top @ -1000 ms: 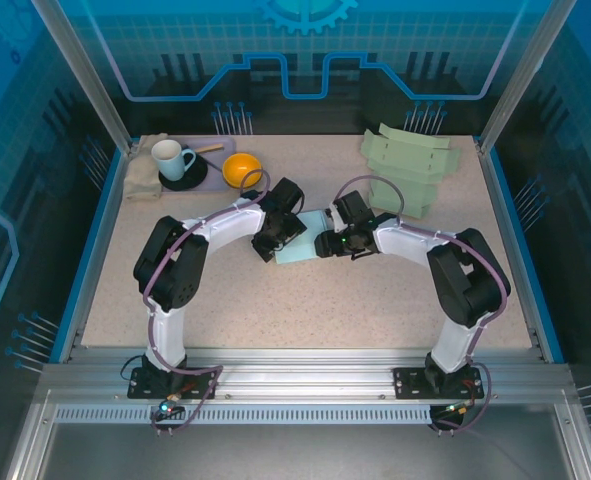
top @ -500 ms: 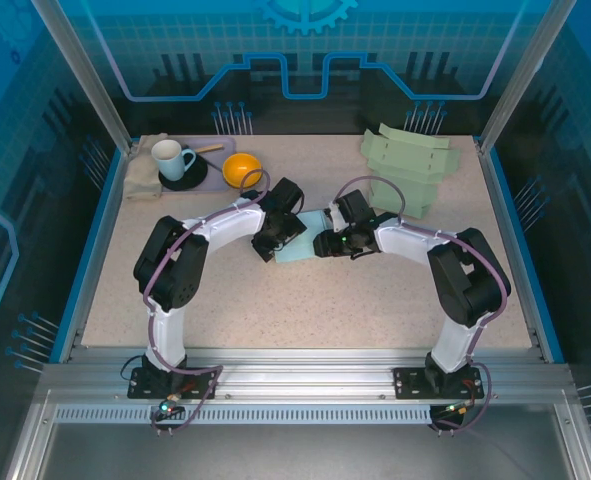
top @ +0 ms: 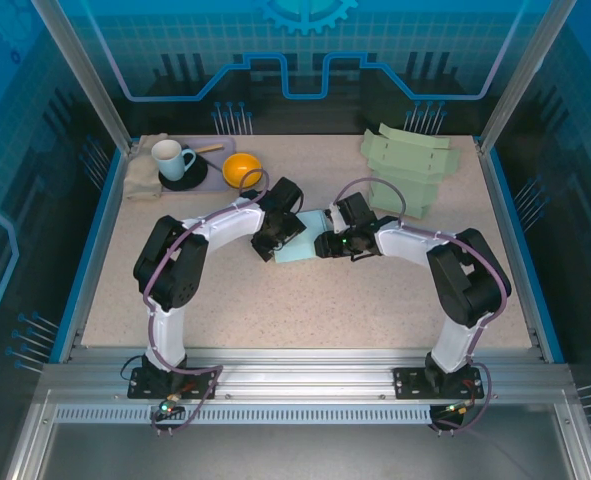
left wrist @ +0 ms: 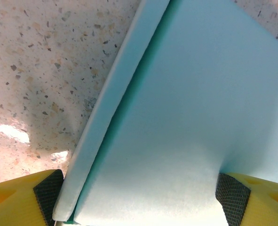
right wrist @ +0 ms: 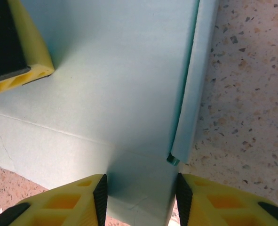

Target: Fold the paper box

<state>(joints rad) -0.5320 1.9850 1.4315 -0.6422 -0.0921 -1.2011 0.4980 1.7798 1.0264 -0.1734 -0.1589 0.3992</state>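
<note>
1. Teal paper box (top: 297, 250) lies at the middle of the surface (top: 305, 310), between the 2 tools. It is partly folded: 1 side flap (right wrist: 193, 84) stands up along an edge in the right wrist view.
2. Left tool (top: 273, 238) is on the box's left side with its jaws wide apart, same as a second ago. 1 of its pads (left wrist: 48, 190) sits just outside a raised edge and the other is on the sheet. It reads as steadying the box, not pinching it.
3. Right tool (top: 330, 243) is on the box's right side, and its jaws have narrowed over the last second. Its pads (right wrist: 101, 195) now flank a strip of the box's edge, touching or nearly so. Can't tell if it is clamped yet.
4. In the top view the arms and box have barely shifted. That closing is the 1 real change.
5. Judgement: the right tool is taking hold of an edge to fold the next panel while the left braces.
6. Task looks about midway, with no closed box yet.
7. Risk: thin paper may crease or slide if the grip lands off the fold line.
</note>
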